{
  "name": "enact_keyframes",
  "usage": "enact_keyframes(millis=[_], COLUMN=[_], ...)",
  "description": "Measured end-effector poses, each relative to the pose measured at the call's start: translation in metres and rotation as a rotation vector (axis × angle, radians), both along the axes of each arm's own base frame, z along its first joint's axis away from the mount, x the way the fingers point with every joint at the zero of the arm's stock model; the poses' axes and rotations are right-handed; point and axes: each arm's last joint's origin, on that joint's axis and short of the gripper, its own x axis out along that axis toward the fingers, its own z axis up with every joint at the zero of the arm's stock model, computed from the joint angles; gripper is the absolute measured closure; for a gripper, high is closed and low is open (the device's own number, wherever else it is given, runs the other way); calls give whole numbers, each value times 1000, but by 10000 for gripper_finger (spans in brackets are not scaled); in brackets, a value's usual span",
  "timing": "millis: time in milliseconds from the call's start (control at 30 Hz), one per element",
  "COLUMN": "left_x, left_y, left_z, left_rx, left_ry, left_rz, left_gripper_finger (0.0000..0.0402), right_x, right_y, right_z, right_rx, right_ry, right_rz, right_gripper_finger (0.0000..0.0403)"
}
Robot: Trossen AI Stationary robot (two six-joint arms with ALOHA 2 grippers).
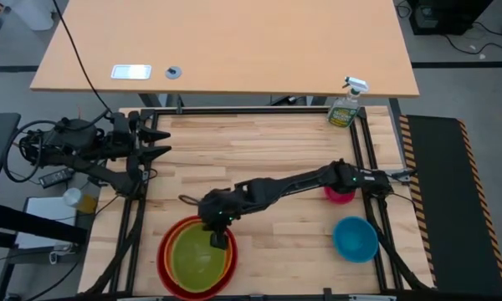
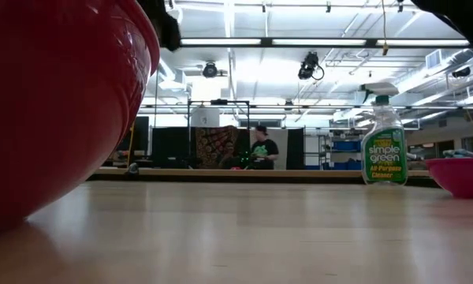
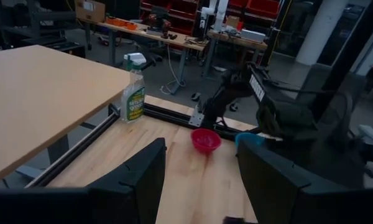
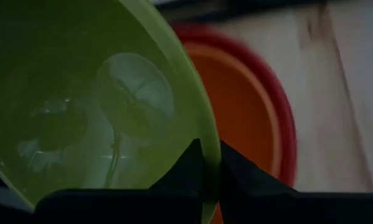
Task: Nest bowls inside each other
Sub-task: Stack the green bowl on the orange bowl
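The red bowl point(image 1: 162, 261) stands near the table's front edge with the orange bowl point(image 1: 176, 231) nested in it. Over them is the green bowl point(image 1: 197, 257), with my right gripper point(image 1: 218, 238) shut on its rim. In the right wrist view the green bowl point(image 4: 93, 106) covers most of the orange bowl point(image 4: 248, 112) and the red bowl point(image 4: 290, 143). The pink bowl point(image 1: 339, 196) and the blue bowl point(image 1: 355, 238) sit apart at the right. My left gripper point(image 1: 156, 143) waits open at the far left, holding nothing. My right gripper pinches the green bowl's rim point(image 4: 210, 152) on the bowl's far right side. One finger point(image 4: 186, 168) is inside the bowl and the other point(image 4: 239, 171) outside. The fingers slant down from the table's far right. Whether the bowl's bottom rests in the orange bowl, I cannot tell.
A green spray bottle point(image 1: 345, 107) stands at the table's far right corner. Black frame rails point(image 1: 372, 159) run along the table's sides. A larger desk point(image 1: 226, 46) lies beyond the far edge. People sit far off in the room point(image 2: 256, 150).
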Motion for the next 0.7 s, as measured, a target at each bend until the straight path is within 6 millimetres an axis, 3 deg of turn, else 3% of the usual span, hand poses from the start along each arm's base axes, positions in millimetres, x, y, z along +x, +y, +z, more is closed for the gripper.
enact_keyframes(millis=[167, 433, 700], left_x=[0, 0, 0], left_y=[0, 0, 0], left_z=[0, 0, 0], left_rx=[-2, -2, -1], left_ry=[0, 0, -1], left_rz=[0, -1, -1], left_gripper_finger=[198, 198, 198], right_x=[1, 2, 1], right_y=[-2, -6, -10], right_z=[-20, -25, -27], right_rx=[-105, -97, -69], right_ry=[64, 87, 113], right_rz=[20, 48, 78], right_gripper_finger=[371, 365, 327])
